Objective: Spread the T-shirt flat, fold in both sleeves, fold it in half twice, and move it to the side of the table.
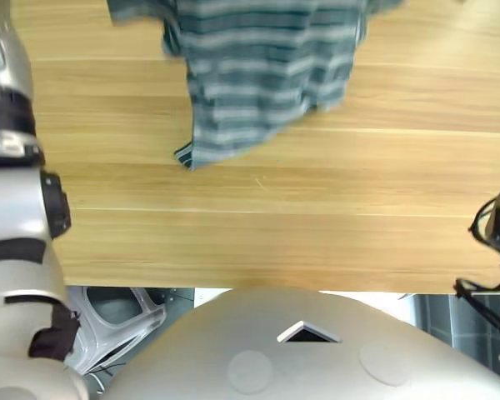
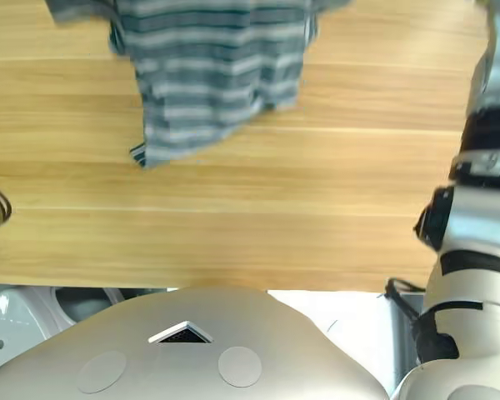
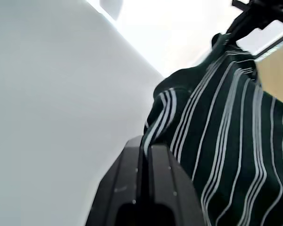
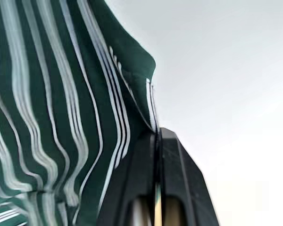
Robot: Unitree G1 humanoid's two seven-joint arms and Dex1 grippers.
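Table [image 1: 317,217]: light wood-grain top, long planks running left to right, near edge straight across; green-and-white striped T-shirt [image 1: 258,75] overlaps the far middle, lowest corner toward the left, contact with the top not determinable.

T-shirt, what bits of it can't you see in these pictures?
- T-shirt upper part: cut off by the upper edge of both eye views, so its collar cannot be found.
- Which part the left tool and right tool pinch: the wrist views are too close to tell.
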